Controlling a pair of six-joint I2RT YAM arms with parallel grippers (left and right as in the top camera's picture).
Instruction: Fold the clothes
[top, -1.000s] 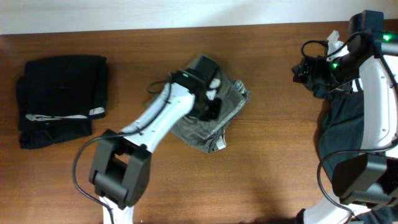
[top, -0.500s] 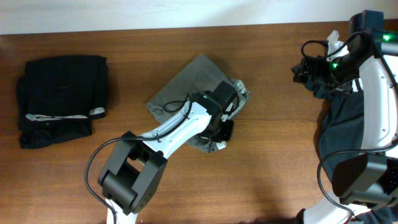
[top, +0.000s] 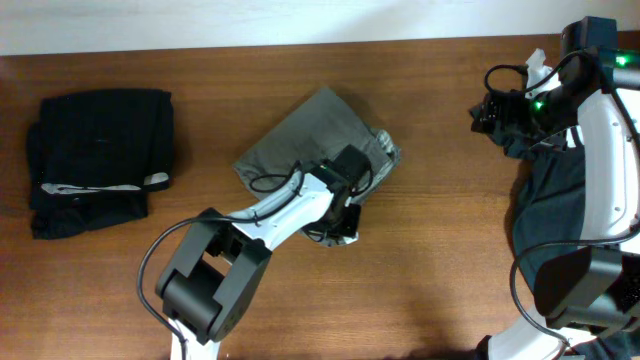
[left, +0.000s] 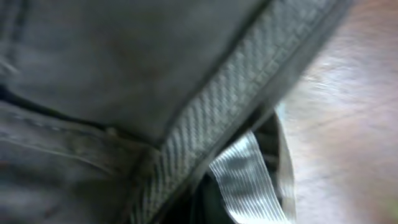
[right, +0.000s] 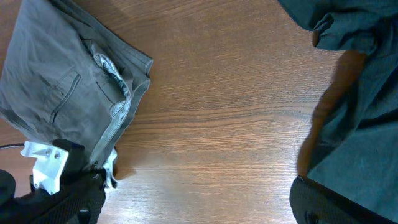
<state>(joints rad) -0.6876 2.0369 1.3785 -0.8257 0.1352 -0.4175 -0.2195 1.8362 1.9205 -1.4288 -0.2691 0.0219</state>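
Note:
The clothes, grey-khaki shorts (top: 300, 140), lie folded flat at the table's middle, with waistband and pockets showing in the right wrist view (right: 56, 81). My left gripper (top: 348, 205) is shut and sits low on their near-right edge. Nothing shows that it holds the cloth. In the left wrist view the woven fabric (left: 124, 62) and a white ribbed label (left: 245, 180) fill most of the frame, and the fingers are hidden. My right gripper (top: 490, 110) hangs open at the far right, apart from the shorts, with bare wood between its fingers (right: 317, 202).
A folded black garment (top: 100, 160) lies at the far left. A heap of dark blue clothes (top: 560, 190) covers the right edge, under the right arm (right: 360, 93). The table's far edge meets a white wall.
My left gripper has moved down from the middle of the shorts to the near-right edge, uncovering the flat upper panel. The right arm has not moved.

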